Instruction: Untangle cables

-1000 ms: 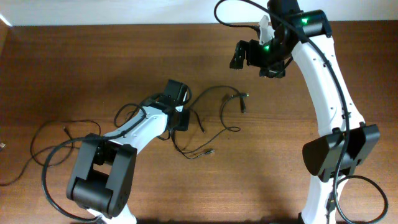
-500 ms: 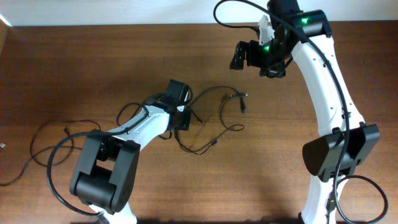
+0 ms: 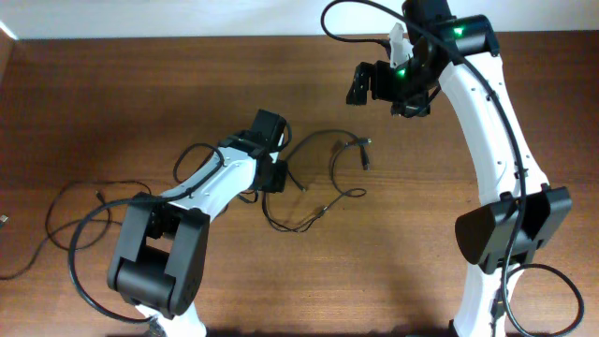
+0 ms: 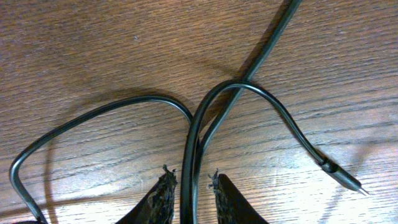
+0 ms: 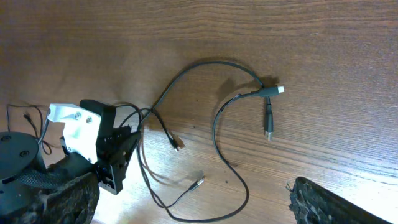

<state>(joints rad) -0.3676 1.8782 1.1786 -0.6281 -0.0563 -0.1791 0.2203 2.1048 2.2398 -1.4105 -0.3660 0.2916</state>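
Thin black cables [image 3: 334,167] lie in loose loops on the wooden table right of centre, with small plugs at their ends. My left gripper [image 3: 272,178] is low at the left end of the loops. In the left wrist view its fingertips [image 4: 165,186] close on two cable strands [image 4: 188,155] that cross and loop ahead; a plug [image 4: 345,179] lies at the right. My right gripper [image 3: 360,84] hangs open and empty high over the far side. The right wrist view shows the loops [image 5: 215,127], a pale plug [image 5: 271,92] and the left gripper [image 5: 115,162] below.
Another thin black cable [image 3: 65,201] lies in a big loop at the table's left side, near the left arm's base [image 3: 154,271]. The right arm's base [image 3: 510,234] stands at the front right. The table's far edge meets a white wall.
My left gripper has closed further, staying at the same place over the table. The lower loop and its plug have slid up and right. The right arm has not moved.
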